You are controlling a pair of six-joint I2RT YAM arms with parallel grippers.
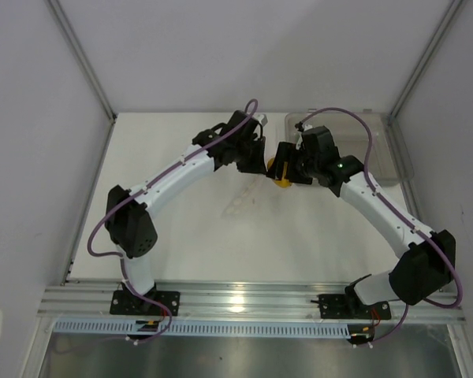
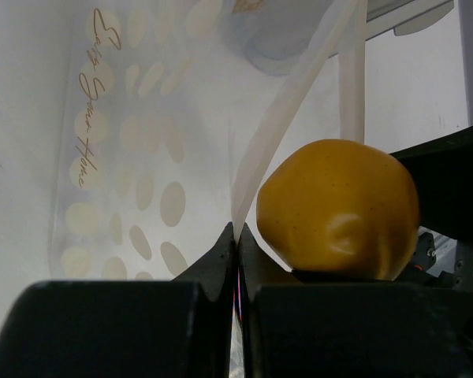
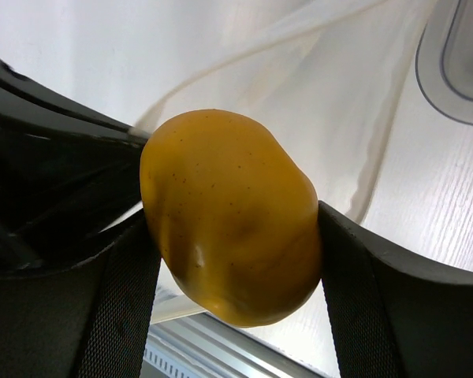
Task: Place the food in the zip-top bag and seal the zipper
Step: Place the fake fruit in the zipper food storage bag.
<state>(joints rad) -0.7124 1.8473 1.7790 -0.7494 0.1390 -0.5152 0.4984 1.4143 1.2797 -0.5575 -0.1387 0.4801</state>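
Observation:
My right gripper [image 3: 232, 236] is shut on the orange fruit [image 3: 229, 220], its two pads pressed on either side. The fruit also shows in the top view [image 1: 281, 175] and the left wrist view [image 2: 339, 209], right beside the bag's mouth. My left gripper [image 2: 238, 236] is shut on the edge of the zip-top bag [image 2: 134, 157], a clear bag with pale dots that hangs open. In the top view the two grippers meet mid-table, left gripper [image 1: 262, 161] and right gripper [image 1: 284, 169], with the bag [image 1: 240, 201] trailing below. The two lime-green pieces are out of view.
A rigid clear tray [image 1: 374, 146] stands at the back right of the white table, just behind the right arm; its corner shows in the right wrist view [image 3: 461, 63]. Grey walls close in both sides.

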